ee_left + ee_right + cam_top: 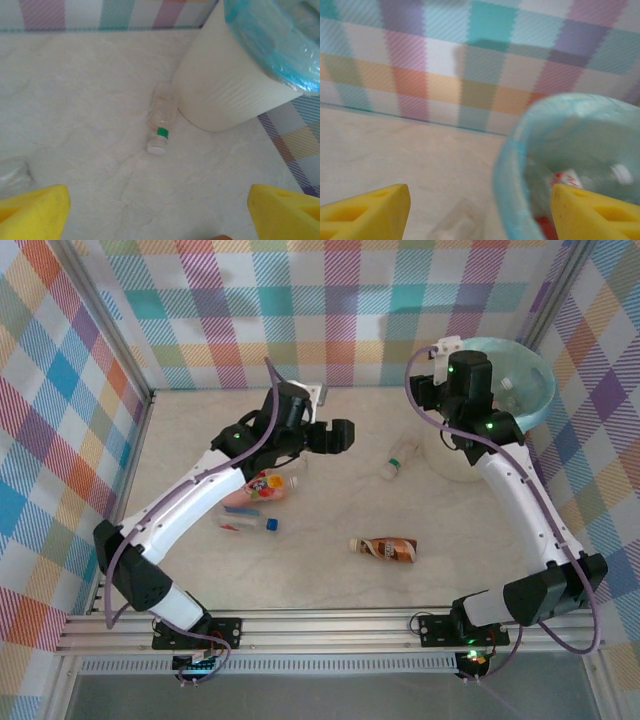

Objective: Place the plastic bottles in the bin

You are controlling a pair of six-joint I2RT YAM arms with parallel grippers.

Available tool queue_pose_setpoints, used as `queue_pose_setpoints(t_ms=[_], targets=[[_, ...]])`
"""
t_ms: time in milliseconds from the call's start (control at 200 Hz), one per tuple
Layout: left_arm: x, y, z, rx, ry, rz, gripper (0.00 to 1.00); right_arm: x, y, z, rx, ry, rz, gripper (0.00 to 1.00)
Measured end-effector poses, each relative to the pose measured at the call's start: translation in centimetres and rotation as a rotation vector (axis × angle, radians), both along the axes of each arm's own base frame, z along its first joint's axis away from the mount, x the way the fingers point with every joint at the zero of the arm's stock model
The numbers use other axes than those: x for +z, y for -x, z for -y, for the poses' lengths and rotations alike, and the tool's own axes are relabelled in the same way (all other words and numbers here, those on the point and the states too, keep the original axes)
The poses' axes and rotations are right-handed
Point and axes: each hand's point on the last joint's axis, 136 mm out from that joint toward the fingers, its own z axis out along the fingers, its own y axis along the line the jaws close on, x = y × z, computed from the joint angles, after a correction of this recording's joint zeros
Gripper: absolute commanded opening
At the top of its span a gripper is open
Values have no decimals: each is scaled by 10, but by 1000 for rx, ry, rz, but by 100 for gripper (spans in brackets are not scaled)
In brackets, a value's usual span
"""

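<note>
Left gripper (338,435): hangs over the middle of the table (330,570) and faces the bin. In its wrist view the yellow fingertips (35,210) sit way out in the bottom corners, so it's spread wide with nothing in it.

Right gripper (480,212): up by the bin's rim, looking partly down into it. It's wide apart too and isn't holding anything.

Bin (448,465): far right corner of the table, cream wall, with a blue-green bag (535,390) folded over the rim. The right arm reaches across its near side.

Inside the bin: the right wrist view shows something red and white (565,180) and a white cap (622,172) down in the bag. It's all pretty blurry, so I can't tell how many are in there.

Clear bottle (161,120): lies on its side just beside the bin's base, with a green band and a white cap pointing away from the bin.

Brown-label bottle (385,549): on its side in the open middle of the table, well apart from both grippers.

Red-and-orange bottle (265,487): lies partly under the left arm.

Blue-cap bottle (248,524): on its side just in front of the red-and-orange one.

Blurry clear thing (12,175): at the left edge of the left wrist view, and I can't tell what it is.
</note>
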Motion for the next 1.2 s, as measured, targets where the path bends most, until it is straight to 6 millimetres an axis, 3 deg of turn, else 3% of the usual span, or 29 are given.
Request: queue_pose_setpoints(t_ms=[160,255,345,565,660,765,905,1045,1200], targets=[[20,17,-30,43,-11,76,94,10,31,-57,206,-67,2,76],[17,31,-46,48,-31,100,95,-2,51,-83,296,-85,-34,76],[0,45,-55,5,-74,101,95,-37,71,-100,350,-100,-128,76],[-70,77,-73,-91,-208,24,94,-158,117,-109,364,-162,-494,74],[-88,85,-95,-35,-263,7,95,-184,141,-130,425,-178,-598,73],[-92,84,-126,106,-295,1,95,-200,153,-165,530,-170,-659,72],[-93,81,-170,303,-263,-36,95,-218,144,-203,612,-137,-698,73],[-97,80,-218,489,-174,-84,95,-224,107,-236,632,-124,-676,79],[-101,76,-243,575,-82,-152,95,-216,65,-283,723,-97,-602,82]])
